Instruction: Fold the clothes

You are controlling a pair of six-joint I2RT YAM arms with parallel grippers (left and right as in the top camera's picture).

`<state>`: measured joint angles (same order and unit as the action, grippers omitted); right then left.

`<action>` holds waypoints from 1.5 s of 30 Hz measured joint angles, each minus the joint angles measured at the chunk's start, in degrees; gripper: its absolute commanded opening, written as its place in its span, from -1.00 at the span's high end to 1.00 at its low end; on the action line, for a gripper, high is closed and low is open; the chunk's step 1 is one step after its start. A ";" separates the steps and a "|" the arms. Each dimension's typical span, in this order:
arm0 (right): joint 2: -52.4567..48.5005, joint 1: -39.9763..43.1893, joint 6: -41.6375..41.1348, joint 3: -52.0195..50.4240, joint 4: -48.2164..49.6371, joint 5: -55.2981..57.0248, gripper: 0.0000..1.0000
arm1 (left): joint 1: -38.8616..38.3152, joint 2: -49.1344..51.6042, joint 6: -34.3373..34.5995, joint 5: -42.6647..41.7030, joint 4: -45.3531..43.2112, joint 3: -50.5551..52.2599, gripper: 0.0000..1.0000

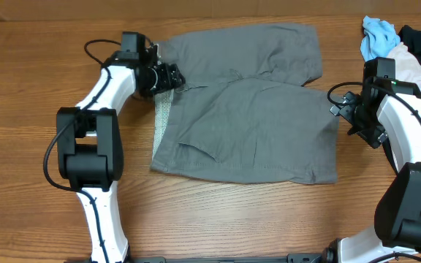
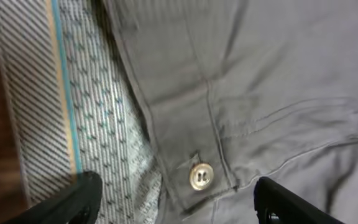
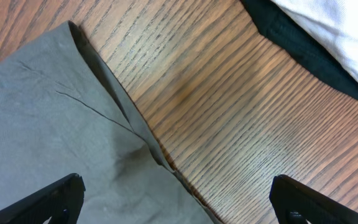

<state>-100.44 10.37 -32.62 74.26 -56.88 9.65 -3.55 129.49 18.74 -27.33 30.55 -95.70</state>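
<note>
Gray shorts (image 1: 254, 124) spread flat, speckled lining (image 1: 162, 120) showing

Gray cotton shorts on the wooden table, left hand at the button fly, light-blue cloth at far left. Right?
No: the overhead view shows the small light-blue cloth at far right. The medium-gray cotton shorts do lie on the wooden table, left hand at their button fly.

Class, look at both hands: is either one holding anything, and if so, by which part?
Neither holds anything. The left hand is open over the shorts near their button; the right hand is open over a leg hem.
</note>
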 measured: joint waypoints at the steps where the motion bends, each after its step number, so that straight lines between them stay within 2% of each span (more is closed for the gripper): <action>1: 0.00 0.00 -0.02 0.00 0.02 0.00 -1.00 | 0.20 0.17 -0.02 -0.74 -0.46 0.00 -0.62; 5: 0.00 0.00 0.00 0.00 0.02 0.02 -1.00 | 0.13 0.83 0.00 -2.91 -1.73 0.00 -0.55; 19: 0.00 0.00 0.00 0.00 0.07 0.00 -1.00 | -2.27 1.16 0.00 -3.52 -1.88 0.00 -0.51; 21: 0.00 0.00 0.00 0.00 0.07 0.02 -1.00 | -2.38 1.16 0.00 -2.91 -1.73 0.00 -0.37; 22: 0.00 0.00 0.00 0.00 0.04 0.02 -1.00 | -2.38 1.16 0.15 -2.51 -1.57 0.00 -0.18; 23: 0.00 -0.02 0.00 0.00 0.04 0.02 -1.00 | -2.43 1.16 0.44 -2.16 -1.40 0.00 0.11; 25: 0.00 -0.02 0.00 0.00 0.04 0.00 -1.00 | -2.43 1.20 0.57 -1.36 -0.92 0.02 0.39; 28: 0.00 0.00 0.02 0.00 0.07 0.02 -1.00 | -2.43 1.38 0.50 -0.81 -0.24 0.04 0.49; 32: 0.00 -0.02 0.00 0.00 0.07 0.02 -1.00 | -2.43 1.49 0.63 -0.44 0.35 0.07 0.88; 45: 0.00 0.00 0.00 0.00 0.02 0.02 -1.00 | -1.88 0.13 0.61 -5.29 2.34 0.07 0.92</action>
<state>-100.44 10.37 -32.62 74.26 -56.86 9.67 -5.43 129.62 19.35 -32.62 32.88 -95.64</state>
